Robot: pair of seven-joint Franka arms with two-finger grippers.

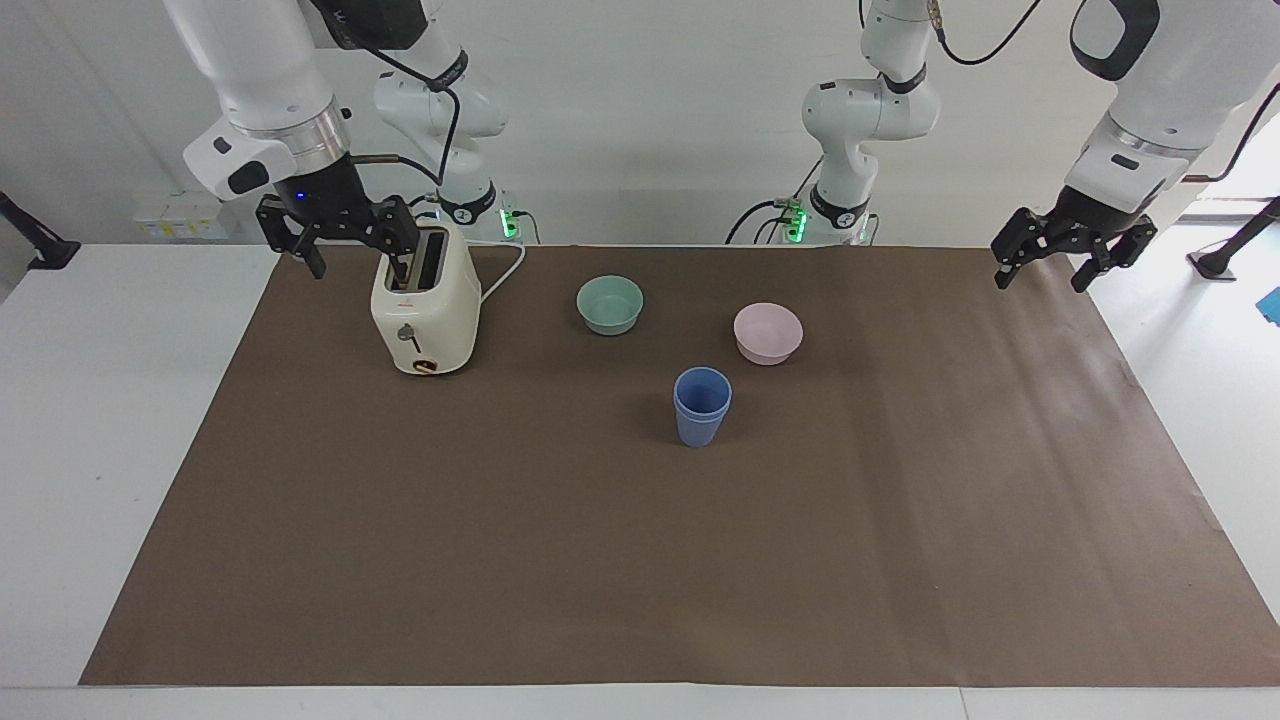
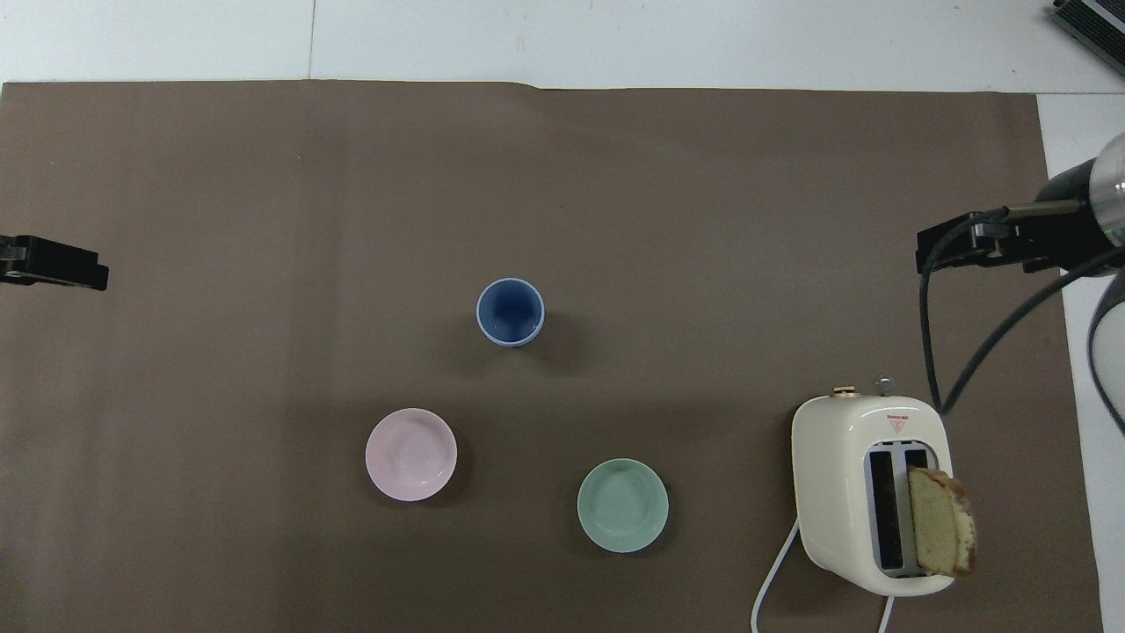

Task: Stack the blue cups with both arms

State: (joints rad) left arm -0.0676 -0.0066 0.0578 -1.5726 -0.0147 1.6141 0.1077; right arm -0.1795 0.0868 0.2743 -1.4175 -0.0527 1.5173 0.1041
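The two blue cups [image 1: 702, 405] stand nested one inside the other, upright, near the middle of the brown mat; the stack also shows in the overhead view [image 2: 511, 312]. My right gripper [image 1: 355, 250] hangs open and empty in the air over the mat's edge beside the toaster, at the right arm's end; it shows in the overhead view [image 2: 967, 248]. My left gripper [image 1: 1045, 275] hangs open and empty over the mat's edge at the left arm's end, and its tip shows in the overhead view [image 2: 53, 264]. Neither gripper touches the cups.
A cream toaster [image 1: 425, 310] with a bread slice [image 2: 940, 520] in one slot stands near the robots at the right arm's end. A teal bowl [image 1: 610, 303] and a pink bowl [image 1: 768, 332] sit nearer to the robots than the cups.
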